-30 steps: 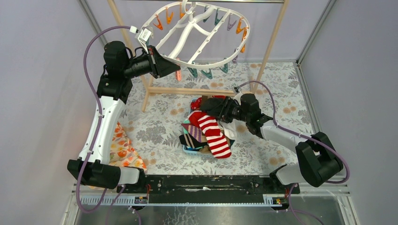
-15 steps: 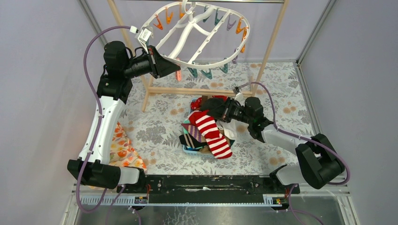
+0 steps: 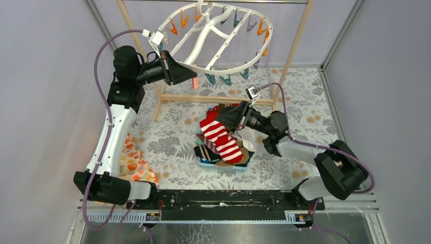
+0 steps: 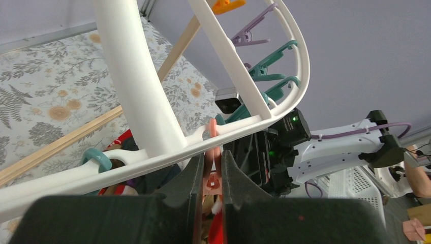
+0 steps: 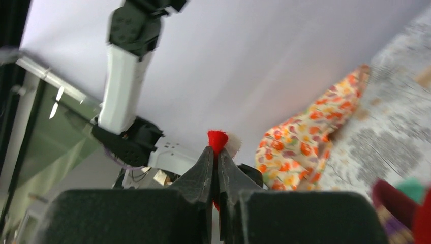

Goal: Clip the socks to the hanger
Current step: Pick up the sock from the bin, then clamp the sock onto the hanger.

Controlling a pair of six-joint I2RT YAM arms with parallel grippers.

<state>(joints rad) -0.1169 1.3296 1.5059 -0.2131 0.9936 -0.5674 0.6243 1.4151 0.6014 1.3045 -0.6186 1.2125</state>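
Observation:
The white oval hanger point(image 3: 195, 36) hangs at the back with orange, teal and purple pegs round its rim. My left gripper point(image 3: 191, 79) is shut on a pink peg point(image 4: 212, 170) at the hanger's near rim point(image 4: 134, 86). My right gripper point(image 3: 221, 120) is shut on the top end of the red-and-white striped sock point(image 3: 221, 141). It holds that end above the pile of socks point(image 3: 223, 158), and the sock trails down onto the pile. In the right wrist view only a red and white tip point(image 5: 218, 139) shows above the closed fingers.
A wooden pole frame point(image 3: 213, 98) stands behind the pile and carries the hanger. An orange floral cloth point(image 3: 133, 163) lies at the left near the left arm's base, and it also shows in the right wrist view point(image 5: 305, 147). Grey walls close in both sides.
My right gripper has risen and moved left, pulling the striped sock's top end up off the pile. The hanger has shifted slightly. My left gripper stays on the pink peg.

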